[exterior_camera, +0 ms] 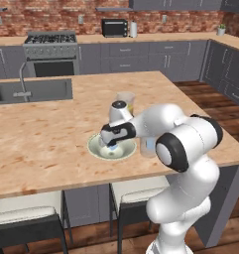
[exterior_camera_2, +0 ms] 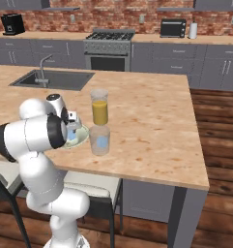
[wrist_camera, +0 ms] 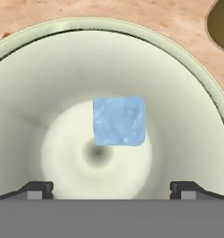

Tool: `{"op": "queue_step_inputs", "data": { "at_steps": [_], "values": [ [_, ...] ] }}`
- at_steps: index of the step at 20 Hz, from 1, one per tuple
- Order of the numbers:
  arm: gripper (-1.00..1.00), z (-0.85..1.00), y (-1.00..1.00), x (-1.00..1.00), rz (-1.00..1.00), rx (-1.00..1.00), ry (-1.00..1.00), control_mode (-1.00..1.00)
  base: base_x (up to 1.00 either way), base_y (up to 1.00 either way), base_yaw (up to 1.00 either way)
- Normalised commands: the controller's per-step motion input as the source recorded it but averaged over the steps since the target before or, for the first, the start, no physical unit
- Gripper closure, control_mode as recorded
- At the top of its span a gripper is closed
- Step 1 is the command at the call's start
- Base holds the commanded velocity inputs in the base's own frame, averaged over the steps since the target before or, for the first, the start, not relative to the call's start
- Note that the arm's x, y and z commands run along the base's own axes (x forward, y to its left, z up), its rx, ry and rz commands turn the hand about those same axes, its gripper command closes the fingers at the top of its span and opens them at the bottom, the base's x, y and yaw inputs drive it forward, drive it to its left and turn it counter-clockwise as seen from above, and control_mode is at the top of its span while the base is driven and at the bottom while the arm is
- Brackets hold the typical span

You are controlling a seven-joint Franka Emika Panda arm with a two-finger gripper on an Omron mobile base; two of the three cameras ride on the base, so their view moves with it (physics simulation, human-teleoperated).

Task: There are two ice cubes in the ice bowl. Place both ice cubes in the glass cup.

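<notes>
The ice bowl (exterior_camera: 97,145) (exterior_camera_2: 83,139) (wrist_camera: 48,69) stands near the counter's front edge. One pale-blue ice cube (wrist_camera: 119,121) lies near the middle of its floor. My gripper (exterior_camera: 112,144) (exterior_camera_2: 72,127) (wrist_camera: 111,188) hangs low over the bowl, pointing down at that cube. It is open, with its dark fingertips (wrist_camera: 36,189) wide apart and nothing between them. Just right of the bowl stands the glass cup (exterior_camera: 149,147) (exterior_camera_2: 99,140), and a pale-blue ice cube (exterior_camera_2: 102,142) shows inside it.
A taller glass of orange juice (exterior_camera: 125,101) (exterior_camera_2: 99,109) stands right behind the bowl and cup. A sink with a tap (exterior_camera: 31,90) (exterior_camera_2: 52,79) is set into the counter's far left. Stools (exterior_camera: 27,218) sit below the front edge.
</notes>
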Motion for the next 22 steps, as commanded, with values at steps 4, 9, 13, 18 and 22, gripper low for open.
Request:
{"op": "queue_step_inputs", "data": {
  "at_steps": [4,9,13,18,22],
  "values": [
    [-1.00,-0.20,0.06,0.25,0.04,-0.03,0.00,-1.00,0.00,0.00,0.00],
    [-1.00,-0.20,0.00,0.24,0.00,-0.06,0.00,-1.00,0.00,0.00,0.00],
    [-1.00,-0.20,0.00,0.17,0.00,-0.07,0.00,-1.00,0.00,0.00,0.00],
    [-1.00,-0.17,0.00,0.12,0.00,-0.05,-0.01,-1.00,0.00,0.00,0.00],
    [-1.00,-0.15,0.00,0.16,0.00,-0.07,-0.03,-1.00,0.00,0.00,0.00]
  ]
}}
